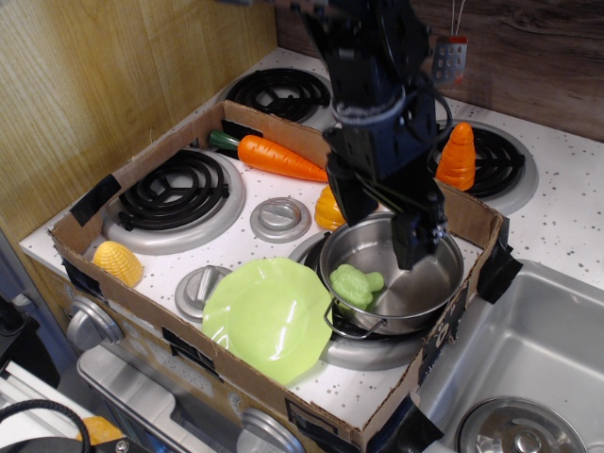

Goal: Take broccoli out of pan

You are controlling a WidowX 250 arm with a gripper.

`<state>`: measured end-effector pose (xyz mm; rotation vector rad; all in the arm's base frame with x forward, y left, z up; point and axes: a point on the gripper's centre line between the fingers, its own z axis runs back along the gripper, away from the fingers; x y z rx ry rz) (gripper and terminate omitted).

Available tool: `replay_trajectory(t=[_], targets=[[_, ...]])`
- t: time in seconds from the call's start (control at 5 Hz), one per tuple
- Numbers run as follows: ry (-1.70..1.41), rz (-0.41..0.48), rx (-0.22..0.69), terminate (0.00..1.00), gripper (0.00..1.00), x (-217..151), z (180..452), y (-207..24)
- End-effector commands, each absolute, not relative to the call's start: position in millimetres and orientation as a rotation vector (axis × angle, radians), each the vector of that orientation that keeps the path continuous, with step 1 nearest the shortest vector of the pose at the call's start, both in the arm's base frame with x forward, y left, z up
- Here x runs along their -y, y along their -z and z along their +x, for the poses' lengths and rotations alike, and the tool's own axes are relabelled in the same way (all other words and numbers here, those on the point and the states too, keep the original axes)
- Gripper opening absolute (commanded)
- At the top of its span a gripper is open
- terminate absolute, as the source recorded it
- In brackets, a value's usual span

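While the broccoli [354, 284] sits inside the pan [420, 293], it's tucked right against the near-left wall, so there's basically no gap on that side and plenty of bare steel floor to its right. The pan's front wire handle [354, 326] loops out just below it, and the light-green plate [269, 316] butts up against the pan's left edge. The gripper [382, 212] hangs over the back half of the pan with its two black fingers spread apart, nothing between them; the right finger [415, 236] dips down past the rim, the left one [342, 193] stays outside above the rim. The arm blocks most of the pan's far rim and part of the yellow-orange toy [326, 209] behind it, so can't tell what that one is. Cardboard walls [236, 373] box everything in pretty tight: carrot [278, 158] at the back, corn [118, 262] in the front-left corner. The arm's top is cut off by the frame.
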<state>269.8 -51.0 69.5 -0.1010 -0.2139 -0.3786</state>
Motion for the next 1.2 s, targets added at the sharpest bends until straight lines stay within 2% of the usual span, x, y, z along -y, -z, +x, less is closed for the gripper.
replay_trajectory(t=[0.0,0.4,0.6,1.0], targets=[[0.379,-0.104,0.253,0.00,1.00,53.4,272.9,-67.3],[0.390,-0.128,0.303,0.00,1.00,49.0,274.6,-46.1],[0.385,-0.130,0.317,0.00,1.00,45.4,281.1,-39.9],[0.368,-0.126,0.306,0.00,1.00,39.4,276.5,-36.3]])
